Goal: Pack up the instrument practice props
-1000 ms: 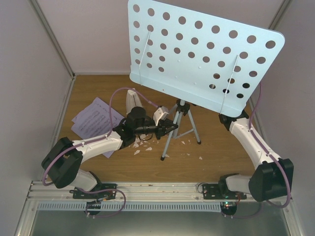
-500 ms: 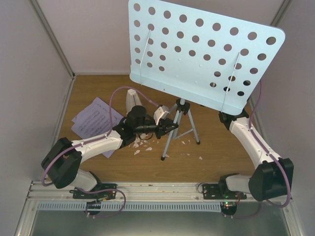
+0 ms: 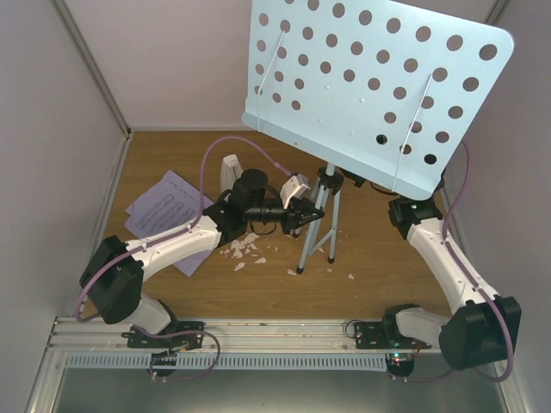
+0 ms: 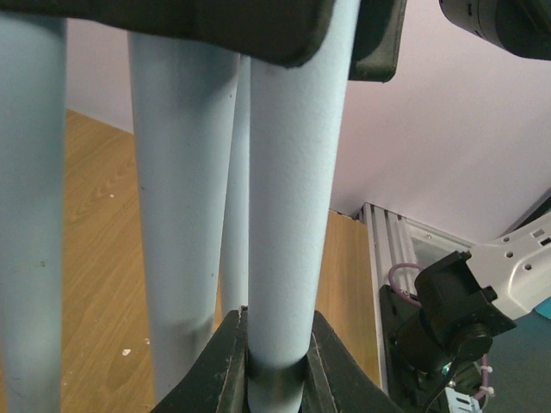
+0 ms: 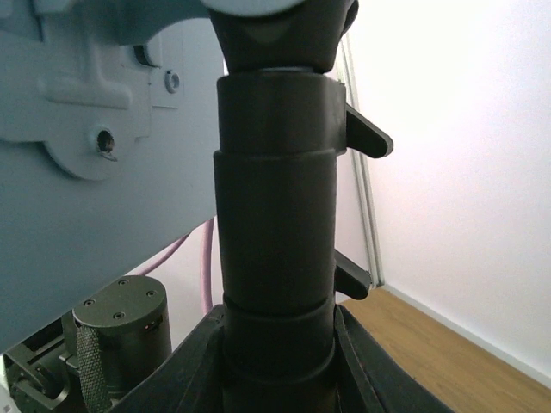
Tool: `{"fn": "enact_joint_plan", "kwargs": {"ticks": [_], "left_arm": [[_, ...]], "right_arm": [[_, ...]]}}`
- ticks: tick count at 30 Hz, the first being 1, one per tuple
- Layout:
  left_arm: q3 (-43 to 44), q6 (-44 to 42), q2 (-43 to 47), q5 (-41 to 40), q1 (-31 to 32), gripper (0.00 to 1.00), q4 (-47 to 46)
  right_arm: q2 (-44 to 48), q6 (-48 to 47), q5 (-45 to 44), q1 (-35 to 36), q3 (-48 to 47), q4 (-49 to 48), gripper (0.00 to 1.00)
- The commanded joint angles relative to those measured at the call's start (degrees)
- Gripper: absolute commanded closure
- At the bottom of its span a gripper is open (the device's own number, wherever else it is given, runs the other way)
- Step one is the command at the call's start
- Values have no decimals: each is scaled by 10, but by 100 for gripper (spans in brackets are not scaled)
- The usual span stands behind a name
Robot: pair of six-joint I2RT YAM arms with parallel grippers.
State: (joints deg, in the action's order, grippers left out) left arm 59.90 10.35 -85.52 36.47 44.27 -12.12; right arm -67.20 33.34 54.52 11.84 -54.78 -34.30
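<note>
the left gripper [image 4: 275, 327] is clenched on one tubular leg [image 4: 293, 172] of the pale blue perforated metal music stand [image 3: 379, 95], the leg pinched between its black fingers [image 4: 219, 366]. the right gripper [image 5: 277, 323] grasps the stand's black post collar [image 5: 275, 198], just under the desk. the white printed sheet-music pages [image 3: 159, 213] lie flat, well left of the left fingers. the small white pyramid-shaped metronome [image 3: 230, 169] stands behind them, and white crumbly scraps [image 3: 245, 249] lie on the wooden table [image 3: 379, 275] near them.

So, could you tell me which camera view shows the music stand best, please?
Top external: it shows nearly the whole music stand, perforated top down to tripod legs. The left wrist shows only pale blue legs close up; the right wrist its black centre column and part of the desk.
</note>
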Motion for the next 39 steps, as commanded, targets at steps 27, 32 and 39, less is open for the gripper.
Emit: {"fn": "enact_joint_plan", "kwargs": {"ticks": [27, 32, 39], "left_arm": [[88, 86, 20, -92, -13, 100, 56], [73, 77, -12, -90, -13, 98, 81], [53, 52, -33, -85, -13, 56, 116]], "right_arm": [[-11, 312, -351, 22, 296, -157, 99], [-29, 305, -365, 22, 303, -154, 100], [-33, 308, -390, 22, 327, -164, 100]]}}
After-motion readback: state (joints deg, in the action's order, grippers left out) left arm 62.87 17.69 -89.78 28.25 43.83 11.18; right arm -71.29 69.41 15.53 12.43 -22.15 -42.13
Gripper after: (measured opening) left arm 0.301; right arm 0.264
